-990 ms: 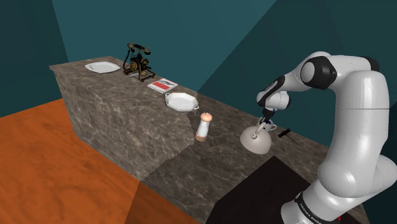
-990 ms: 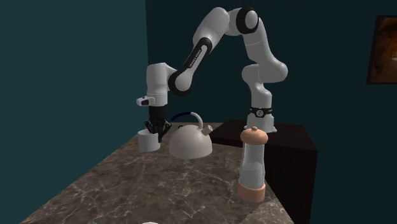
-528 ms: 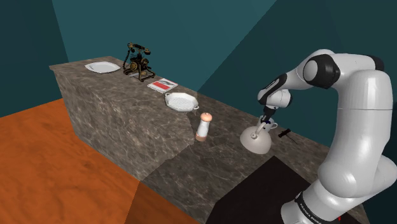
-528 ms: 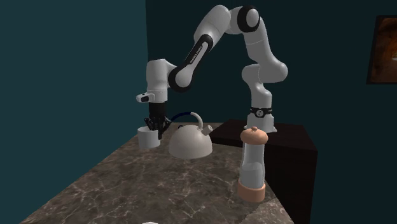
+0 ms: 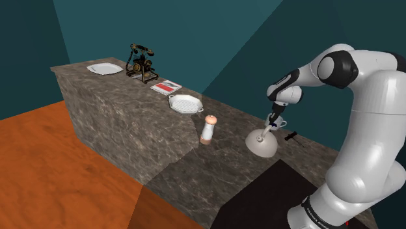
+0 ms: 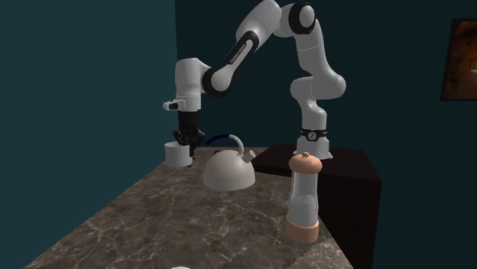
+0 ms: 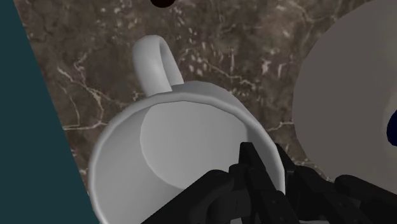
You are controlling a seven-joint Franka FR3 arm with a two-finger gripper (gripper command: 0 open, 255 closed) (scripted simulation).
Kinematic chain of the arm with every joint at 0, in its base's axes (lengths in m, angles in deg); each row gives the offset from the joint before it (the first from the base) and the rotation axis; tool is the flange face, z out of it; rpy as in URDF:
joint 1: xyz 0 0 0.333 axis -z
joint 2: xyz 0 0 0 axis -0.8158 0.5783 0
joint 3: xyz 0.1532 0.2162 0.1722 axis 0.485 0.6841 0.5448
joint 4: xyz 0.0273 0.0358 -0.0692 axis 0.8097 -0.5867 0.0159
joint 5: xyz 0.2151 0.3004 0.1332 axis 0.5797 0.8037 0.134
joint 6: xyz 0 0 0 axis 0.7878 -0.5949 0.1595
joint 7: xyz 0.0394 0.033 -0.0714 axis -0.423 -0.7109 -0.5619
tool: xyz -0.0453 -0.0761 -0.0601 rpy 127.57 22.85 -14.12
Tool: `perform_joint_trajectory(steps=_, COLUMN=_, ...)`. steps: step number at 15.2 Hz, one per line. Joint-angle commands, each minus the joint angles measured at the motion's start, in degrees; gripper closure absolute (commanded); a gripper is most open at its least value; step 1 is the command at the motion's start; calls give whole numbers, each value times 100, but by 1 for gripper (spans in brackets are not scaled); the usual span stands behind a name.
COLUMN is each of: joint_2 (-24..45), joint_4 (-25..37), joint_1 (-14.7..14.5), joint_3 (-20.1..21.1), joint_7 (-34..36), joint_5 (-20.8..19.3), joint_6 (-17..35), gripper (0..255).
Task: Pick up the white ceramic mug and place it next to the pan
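Note:
The white mug (image 6: 178, 153) hangs a little above the marbled counter (image 6: 153, 222), and my gripper (image 6: 187, 140) is shut on its rim from above. In the wrist view the mug (image 7: 172, 146) shows its hollow inside with its handle (image 7: 153, 63) pointing away from my gripper (image 7: 263, 157), one black finger inside the wall and one outside. In the shoulder view the mug (image 5: 279, 123) and gripper (image 5: 276, 118) sit just behind a pale kettle (image 5: 261, 143). The white octagonal pan (image 5: 185, 103) lies further along the counter towards that view's left.
The kettle (image 6: 227, 170) with a dark blue handle stands right beside the mug. A pepper mill (image 5: 208, 130) stands near the counter's front edge, between kettle and pan. Further on are a magazine (image 5: 166, 86), an old telephone (image 5: 141, 63) and a white plate (image 5: 104, 68). A small black object (image 5: 291, 136) lies behind the kettle.
The arm has risen and carried the mug up off the counter; it hangs higher than a second ago. The fingers have stayed shut on the rim.

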Motion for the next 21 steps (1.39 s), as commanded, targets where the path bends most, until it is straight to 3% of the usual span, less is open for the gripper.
perform_joint_trajectory(steps=1, joint_2=-119, joint_4=8, joint_1=-35, joint_3=-44, joint_7=34, joint_5=-62, joint_6=-122, gripper=255)
perform_joint_trajectory(steps=17, joint_2=-929, joint_4=217, joint_1=-232, joint_3=-290, joint_7=263, joint_5=-499, joint_6=-1085, gripper=255)
perform_joint_trajectory(steps=21, joint_2=-1039, joint_4=105, joint_1=-616, joint_3=-153, joint_7=832, joint_5=-603, joint_6=-1093, gripper=255)
